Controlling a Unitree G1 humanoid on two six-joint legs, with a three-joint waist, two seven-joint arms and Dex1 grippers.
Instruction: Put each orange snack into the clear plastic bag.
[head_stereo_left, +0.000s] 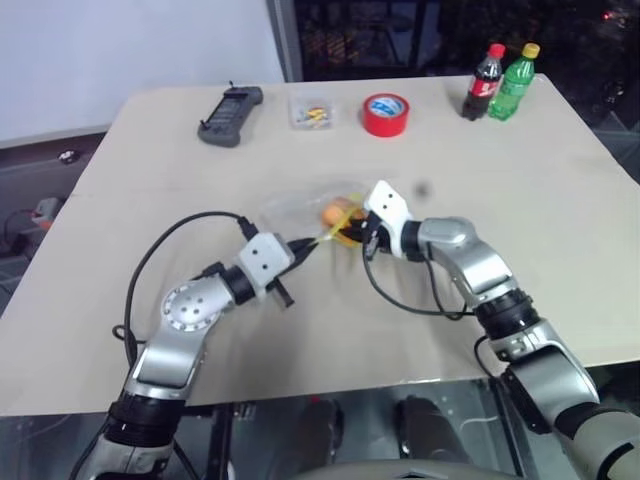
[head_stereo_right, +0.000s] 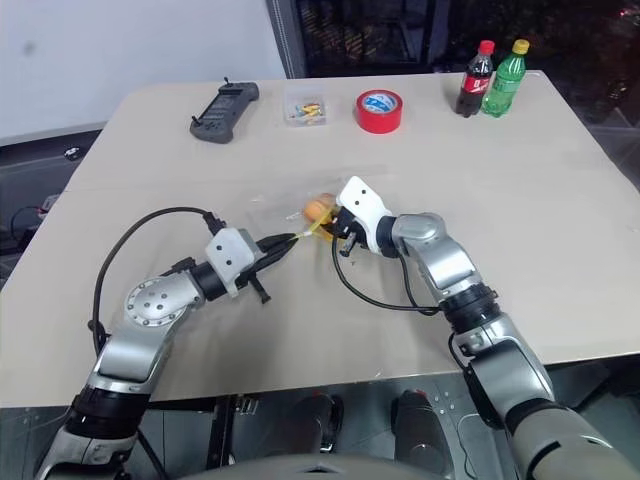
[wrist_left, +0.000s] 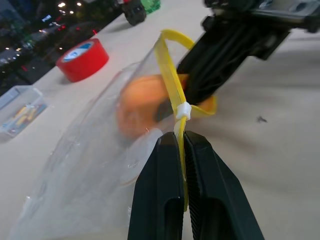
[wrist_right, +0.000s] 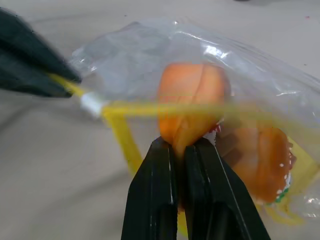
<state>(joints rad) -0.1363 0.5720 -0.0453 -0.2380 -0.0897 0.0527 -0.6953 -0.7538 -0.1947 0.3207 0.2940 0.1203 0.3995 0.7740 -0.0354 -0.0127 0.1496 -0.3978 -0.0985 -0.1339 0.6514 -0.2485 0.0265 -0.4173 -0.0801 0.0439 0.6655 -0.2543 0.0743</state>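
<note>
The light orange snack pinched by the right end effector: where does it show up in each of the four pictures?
Left eye: light orange snack at table centre, between both arms.
Right eye: centre.
Left wrist: blurred, behind the clear plastic bag.
Right wrist: middle, above the black fingers.
Shared landmark: the bag's yellow strip.

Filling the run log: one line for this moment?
left hand: shut on bag's yellow strip | right hand: shut on orange snack, at bag mouth | second snack: inside
</note>
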